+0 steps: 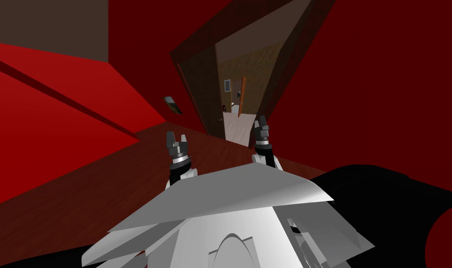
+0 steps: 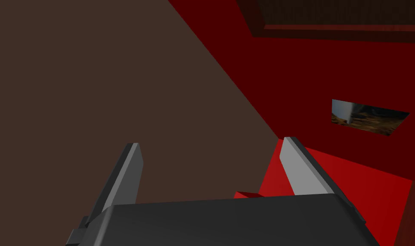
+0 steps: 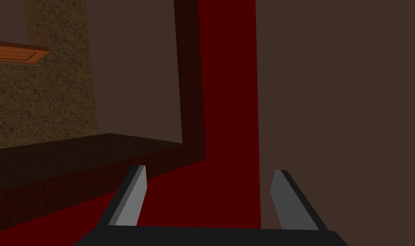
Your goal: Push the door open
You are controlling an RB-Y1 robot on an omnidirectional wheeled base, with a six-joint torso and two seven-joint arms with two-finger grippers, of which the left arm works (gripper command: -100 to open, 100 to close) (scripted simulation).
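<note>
— How do the pincers stand?

— The left pincer [image 1: 177, 138] and the right pincer [image 1: 261, 122] both gape wide, holding nothing, raised side by side above the dark reddish wooden floor [image 1: 127, 177].

— And the door?

— The dark brown flat door [image 1: 202, 93] is ahead, swung aside along the left of its dark wooden frame [image 1: 290, 56] in the deep red wall [image 1: 383, 93]. A pale floor [image 1: 236, 129] shows through the opening.

I see a faint wood grain on the dark floor [image 1: 127, 186] across the lower left of the frame. The door [image 1: 199, 93] at upper centre looks like dark, matt wood. The red wall [image 1: 383, 93] on the right is flat and smooth. Through the doorway, the far wall [image 1: 257, 65] looks rough and speckled.
</note>
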